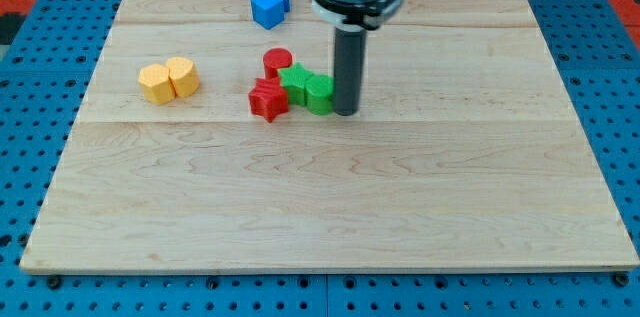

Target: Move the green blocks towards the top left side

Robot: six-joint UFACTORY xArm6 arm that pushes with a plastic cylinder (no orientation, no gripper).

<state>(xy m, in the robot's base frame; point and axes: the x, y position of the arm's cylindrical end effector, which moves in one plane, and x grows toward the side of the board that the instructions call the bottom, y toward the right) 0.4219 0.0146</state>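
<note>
Two green blocks sit side by side near the board's middle: a star-like green block (296, 83) and a rounder green block (320, 93) to its right. My tip (346, 110) stands right against the right side of the rounder green block. A red star block (268, 100) touches the green pair on the left, and a red cylinder (277, 61) sits just above them.
Two yellow blocks (168, 80) lie together at the view's left. Two blue blocks (270, 2) lie together near the top edge, left of the arm. The wooden board (330, 197) lies on a blue pegboard surface.
</note>
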